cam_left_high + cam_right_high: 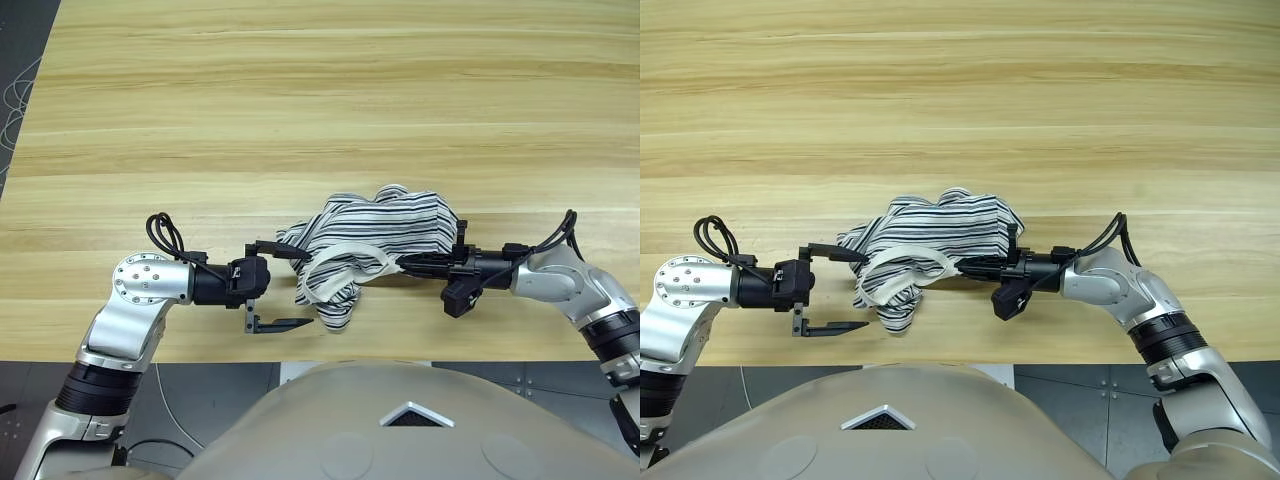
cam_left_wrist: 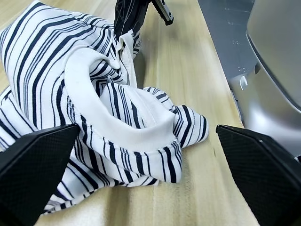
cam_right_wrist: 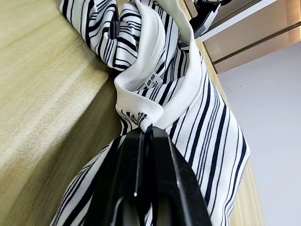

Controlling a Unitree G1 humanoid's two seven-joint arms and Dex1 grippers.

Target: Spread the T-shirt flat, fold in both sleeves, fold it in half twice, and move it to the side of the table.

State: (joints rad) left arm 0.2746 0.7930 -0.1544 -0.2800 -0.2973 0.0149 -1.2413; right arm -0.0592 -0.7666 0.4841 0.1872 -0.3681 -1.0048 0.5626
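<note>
Outward of the left tool, past the table's left end, lies a strip of dark grey floor (image 1: 22, 40) with thin pale cables (image 1: 14, 95) looped on it. The table (image 1: 300, 100) is light wood with long grain lines running side to side, and its broad top stretches far beyond both tools. Its near edge runs just behind them.

The left tool (image 1: 308, 288) is spread wide and grips nothing. Its far finger touches the edge of the cloth. Its near finger lies on the wood just beside the hem, close to the table's near edge.

The T-shirt (image 1: 390, 225), white with dark stripes, sits in a crumpled heap between the two tools. It is near the front edge of the table and not laid flat. Its white collar (image 2: 141, 136) curls in a loop on the side facing the left tool's open fingers.

The right tool (image 1: 400, 263) is pinched closed on a fold of striped cloth at the collar band, with the fabric bunched at its fingertips (image 3: 146, 136). The heap lies straight ahead of it.

In the right wrist view a pale wall (image 3: 273, 70) rises beyond the table, with a brownish band (image 3: 254, 33) above it.
</note>
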